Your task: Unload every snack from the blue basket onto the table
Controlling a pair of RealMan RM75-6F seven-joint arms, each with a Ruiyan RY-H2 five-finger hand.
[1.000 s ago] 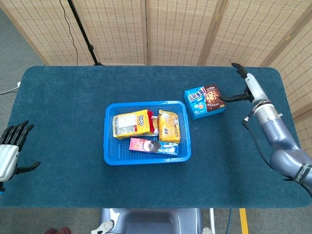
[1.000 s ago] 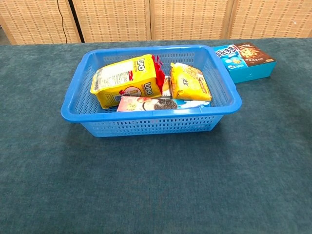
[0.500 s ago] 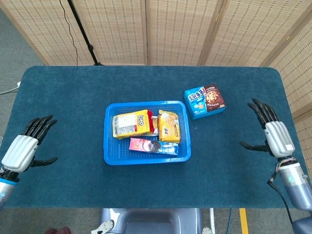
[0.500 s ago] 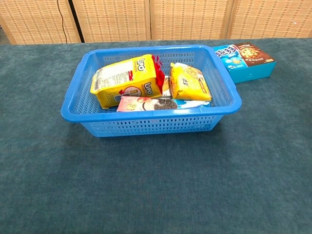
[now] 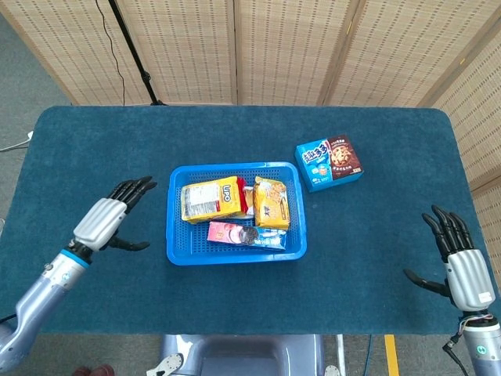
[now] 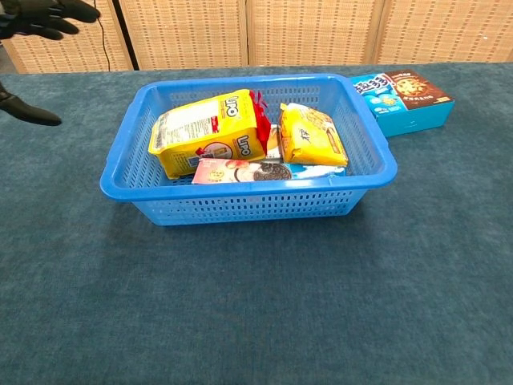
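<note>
Both empty, left robot hand (image 5: 103,221) spread nearer blue basket (image 5: 235,256), right robot hand (image 5: 462,266) spread low.

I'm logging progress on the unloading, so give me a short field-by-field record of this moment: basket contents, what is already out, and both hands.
basket: blue basket on the table
inside: big yellow bag, small yellow pack, pink pack
unloaded: cookie box, on the cloth beside the basket's far right corner
left hand: empty, fingers apart, left of the basket
right hand: empty, fingers apart, near the table's right edge
</note>
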